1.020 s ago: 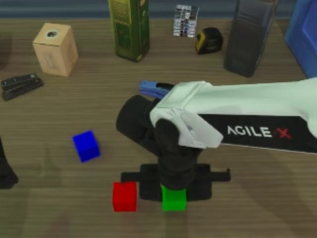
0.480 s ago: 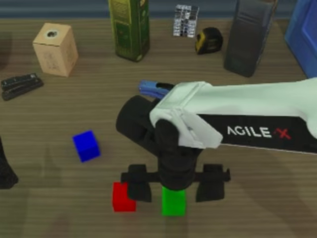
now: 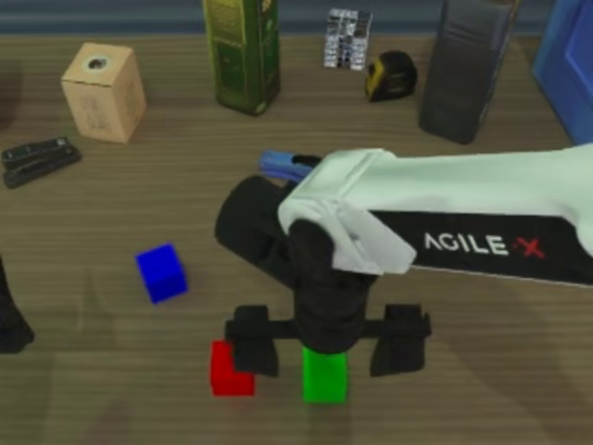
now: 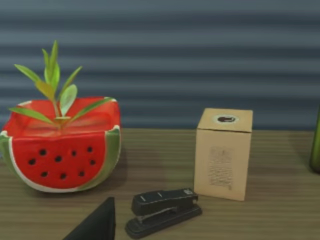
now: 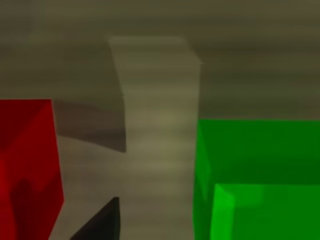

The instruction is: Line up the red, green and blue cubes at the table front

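Observation:
At the table (image 3: 482,371) front, the green cube (image 3: 324,375) rests on the wood with the red cube (image 3: 224,373) a short gap to its left. My right gripper (image 3: 326,360) hovers just over the green cube, open, with one finger (image 3: 255,350) overlapping the red cube and the other to the green cube's right. The right wrist view looks close down on the green cube (image 5: 255,170) and the red cube (image 5: 25,160), with a fingertip (image 5: 102,220) between them. The blue cube (image 3: 161,272) lies alone farther left and back. My left arm (image 3: 9,324) is parked at the left edge.
Along the back stand a tan box (image 3: 104,91), a green carton (image 3: 243,51), a patterned block (image 3: 347,39), a tape measure (image 3: 389,76) and a dark container (image 3: 468,69). A black stapler (image 3: 39,158) lies at the left. A blue stapler (image 3: 283,165) peeks from under my right arm.
My right gripper was shut on the green cube and has opened, leaving the cube on the table. It has since risen slightly. The red and blue cubes have not moved.

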Robot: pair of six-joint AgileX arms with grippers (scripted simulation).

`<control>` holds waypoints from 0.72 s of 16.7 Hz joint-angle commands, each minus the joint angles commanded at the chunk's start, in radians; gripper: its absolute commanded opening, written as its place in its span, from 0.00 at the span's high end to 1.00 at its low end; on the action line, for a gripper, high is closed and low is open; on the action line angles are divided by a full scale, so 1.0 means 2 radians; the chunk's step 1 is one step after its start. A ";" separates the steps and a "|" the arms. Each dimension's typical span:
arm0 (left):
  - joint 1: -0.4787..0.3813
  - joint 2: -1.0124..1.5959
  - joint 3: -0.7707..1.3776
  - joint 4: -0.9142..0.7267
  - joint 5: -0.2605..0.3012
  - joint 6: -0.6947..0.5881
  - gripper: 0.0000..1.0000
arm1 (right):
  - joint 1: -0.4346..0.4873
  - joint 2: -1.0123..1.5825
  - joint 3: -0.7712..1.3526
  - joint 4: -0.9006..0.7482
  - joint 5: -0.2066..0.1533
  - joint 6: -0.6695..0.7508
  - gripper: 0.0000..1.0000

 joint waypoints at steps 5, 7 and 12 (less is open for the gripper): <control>0.000 0.000 0.000 0.000 0.000 0.000 0.00 | 0.003 -0.024 0.058 -0.088 0.000 0.001 0.00; 0.000 0.000 0.000 0.000 0.000 0.000 0.00 | 0.004 -0.034 0.076 -0.112 0.000 0.000 0.00; 0.000 0.000 0.000 0.000 0.000 0.000 0.00 | 0.001 -0.034 0.079 -0.115 0.000 -0.001 0.00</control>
